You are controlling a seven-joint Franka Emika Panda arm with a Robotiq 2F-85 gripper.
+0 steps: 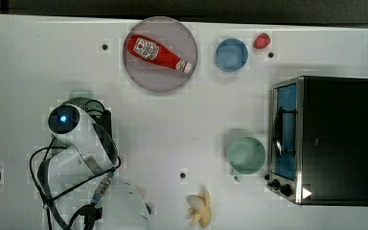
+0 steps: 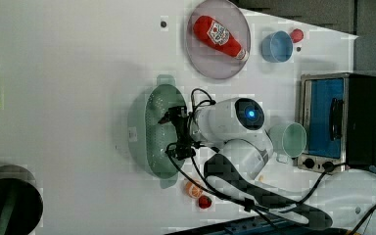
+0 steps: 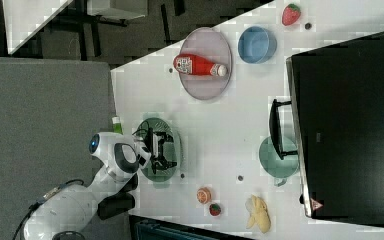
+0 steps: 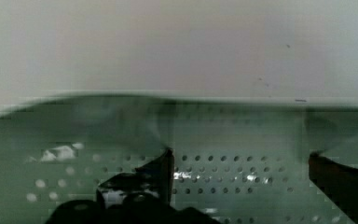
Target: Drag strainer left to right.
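The strainer (image 2: 147,132) is a large pale-green oval colander with many small holes, lying on the white table in the left view's middle. In the right view the strainer (image 3: 174,145) sits just ahead of the arm. In the top view the arm covers most of it, and a bit of green rim (image 1: 82,97) shows. My gripper (image 2: 170,133) reaches into its basin, open, fingers wide apart. The wrist view shows the perforated wall (image 4: 237,135) between the two dark fingers (image 4: 161,170) of the gripper (image 4: 240,175), with nothing clamped. The right view shows the gripper (image 3: 161,149) over the basin too.
A grey plate (image 1: 146,76) with a ketchup bottle (image 1: 158,53) lies at the back, next to a blue bowl (image 1: 231,54) and a strawberry (image 1: 261,40). A toaster oven (image 1: 330,139) stands at the top view's right, with a teal mug (image 1: 246,155) beside it and a banana (image 1: 200,208) nearer the front.
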